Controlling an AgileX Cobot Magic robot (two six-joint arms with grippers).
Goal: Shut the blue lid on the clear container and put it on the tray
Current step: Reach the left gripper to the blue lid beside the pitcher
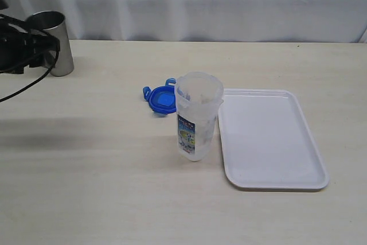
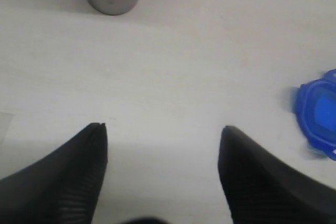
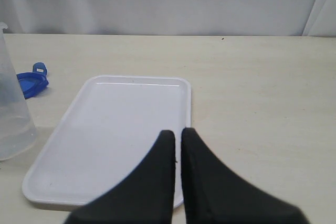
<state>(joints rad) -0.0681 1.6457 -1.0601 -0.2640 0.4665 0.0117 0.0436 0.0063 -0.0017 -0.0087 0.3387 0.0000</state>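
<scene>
We note nothing done yet: blue lid (image 1: 160, 99) lies on the worktop (image 1: 86, 187) beside the uncapped clear container (image 1: 196, 116), which stands off the tray (image 1: 266, 136). Left gripper (image 2: 163, 128) spread, empty; right gripper (image 3: 177, 135) pressed together, empty.

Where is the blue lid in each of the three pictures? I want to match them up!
Exterior view: the blue lid lies left of the clear container and a bit behind it.
Left wrist view: the blue lid is cut off at the picture's edge, beyond the open left claw.
Right wrist view: the blue lid peeks out beside the clear container.
Shared landmark: the clear container, in the exterior and right wrist views only.
</scene>
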